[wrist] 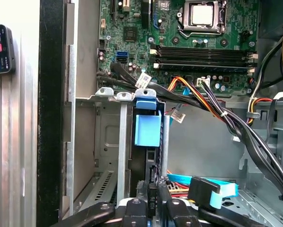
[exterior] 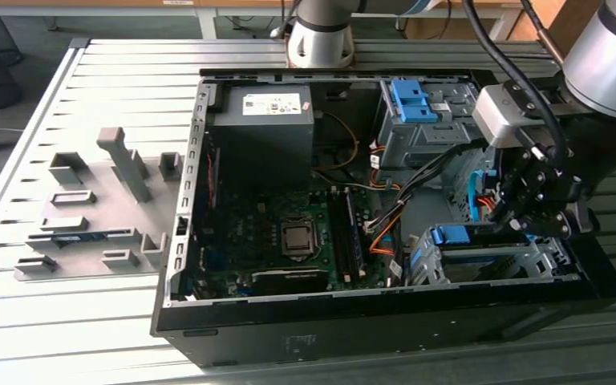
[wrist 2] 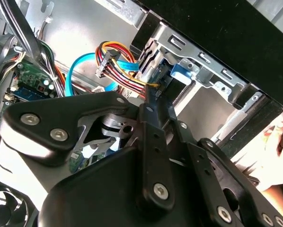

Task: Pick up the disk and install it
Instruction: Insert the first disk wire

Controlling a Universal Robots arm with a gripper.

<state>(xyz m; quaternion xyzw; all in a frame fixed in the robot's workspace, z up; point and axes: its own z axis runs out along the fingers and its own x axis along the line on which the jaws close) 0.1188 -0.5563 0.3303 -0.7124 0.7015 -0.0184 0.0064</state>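
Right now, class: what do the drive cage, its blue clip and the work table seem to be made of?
Drive cage: bare sheet metal, probably steel; dull grey, folded edges, punched slots.
Blue clip: moulded plastic, by its even matte colour.
Work table: likely aluminium; pale silver, ribbed with slots.

Computer case (exterior: 394, 317): black shell, grey metal inside. Circuit board (exterior: 276, 241), centre of the exterior view: dark green with a silver square chip. Power box (exterior: 265, 128), upper centre: dark grey, white sticker on top. Drive cage (exterior: 500, 261), lower right: bare silver metal with a bright blue plastic piece (exterior: 464, 235) on it; a second blue clip (exterior: 410, 100) sits upper right. Cable bundle (exterior: 378, 228): orange, red, yellow, black. Gripper (exterior: 532, 216): black. Arm (exterior: 613, 56): light grey. Table (exterior: 83, 313): pale grey slats. Foam tray (exterior: 94, 200), left: grey. In the first wrist view, blue tab (wrist: 147, 127) at centre, light blue flat cable (wrist: 212, 187) lower right.
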